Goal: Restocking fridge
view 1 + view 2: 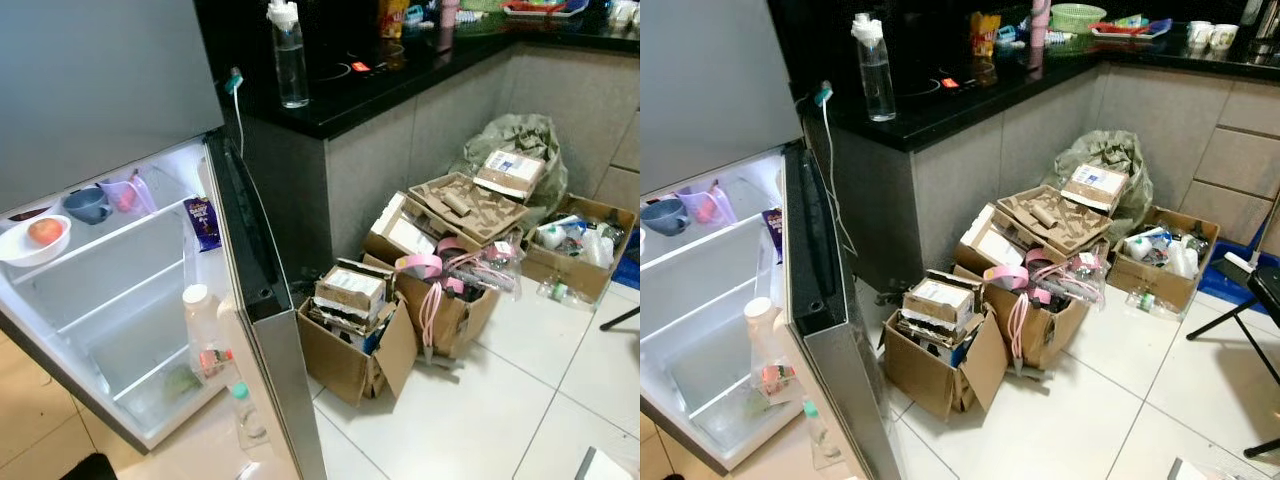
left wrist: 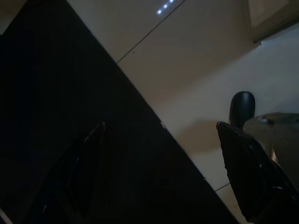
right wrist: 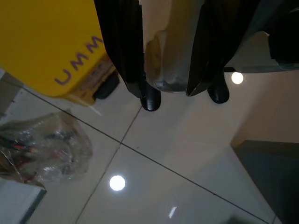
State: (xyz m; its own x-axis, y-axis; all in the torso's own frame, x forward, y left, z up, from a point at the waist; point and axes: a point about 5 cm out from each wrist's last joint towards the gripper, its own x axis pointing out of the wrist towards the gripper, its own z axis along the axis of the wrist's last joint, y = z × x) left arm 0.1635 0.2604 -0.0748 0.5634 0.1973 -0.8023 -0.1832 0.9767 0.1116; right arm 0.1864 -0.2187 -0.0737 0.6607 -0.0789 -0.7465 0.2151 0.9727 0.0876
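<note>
The fridge [image 1: 120, 300] stands open at the left, lit inside, with its door [image 1: 262, 300] swung toward me. A white bowl holding an apple [image 1: 44, 232] and two cups [image 1: 105, 198] sit on the top shelf, beside a purple chocolate pack [image 1: 203, 222]. A white bottle [image 1: 200, 325] and a clear bottle [image 1: 247, 412] stand in the door bins. In the right wrist view my right gripper [image 3: 166, 91] is partly open and holds nothing, with a pale cream item [image 3: 163, 65] beyond its fingers above the tiled floor; I cannot tell what it is. My left gripper [image 2: 161, 126] is open, in shade, holding nothing.
Several open cardboard boxes [image 1: 350, 345] full of clutter crowd the floor by the counter, in front of a stuffed bag [image 1: 520, 135]. A clear water bottle [image 1: 289, 55] stands on the black counter [image 1: 400, 85]. A yellow thing [image 3: 46, 42] and a plastic bag [image 3: 46, 149] lie near the right gripper.
</note>
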